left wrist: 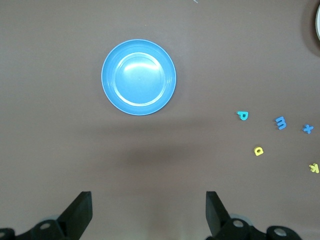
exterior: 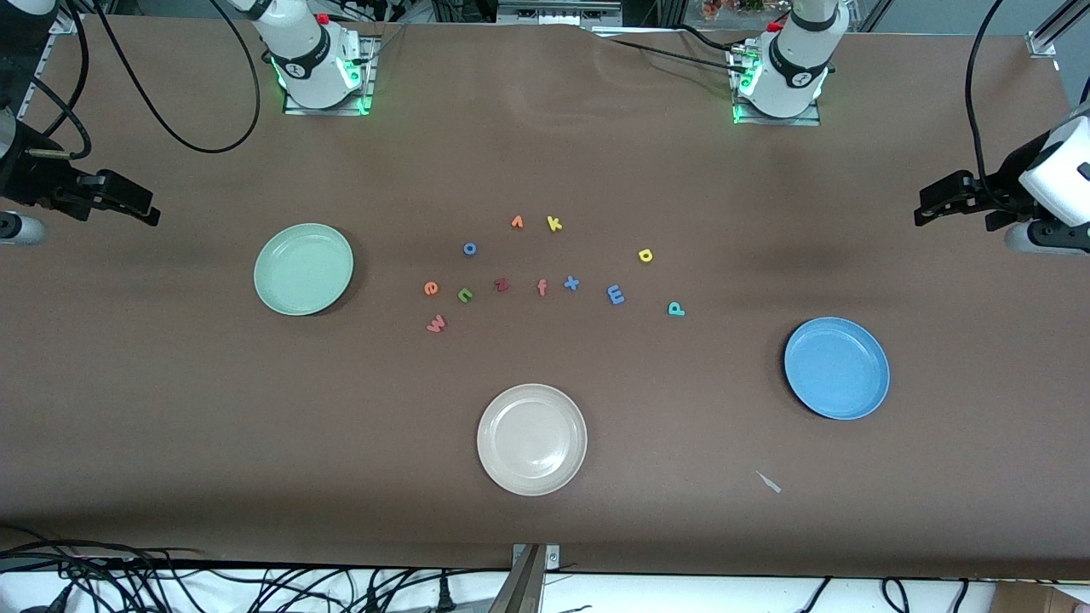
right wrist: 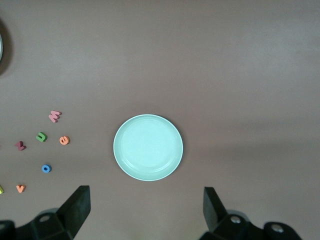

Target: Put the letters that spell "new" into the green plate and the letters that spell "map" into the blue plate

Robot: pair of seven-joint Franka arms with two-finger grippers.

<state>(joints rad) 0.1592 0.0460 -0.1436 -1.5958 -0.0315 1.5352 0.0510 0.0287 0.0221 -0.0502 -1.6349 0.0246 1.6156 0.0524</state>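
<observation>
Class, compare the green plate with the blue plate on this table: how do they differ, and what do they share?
Colour: the green plate is pale mint, the blue plate bright sky blue. Place: the green plate lies toward the right arm's end of the table, the blue plate toward the left arm's end and nearer the front camera. Both are round, shallow, similar in size and hold no letters.

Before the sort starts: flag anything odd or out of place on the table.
One stray: a small pale scrap lies on the table, nearer the front camera than the blue plate; it is no letter. All three plates are empty and the letters lie loose between them.
</observation>
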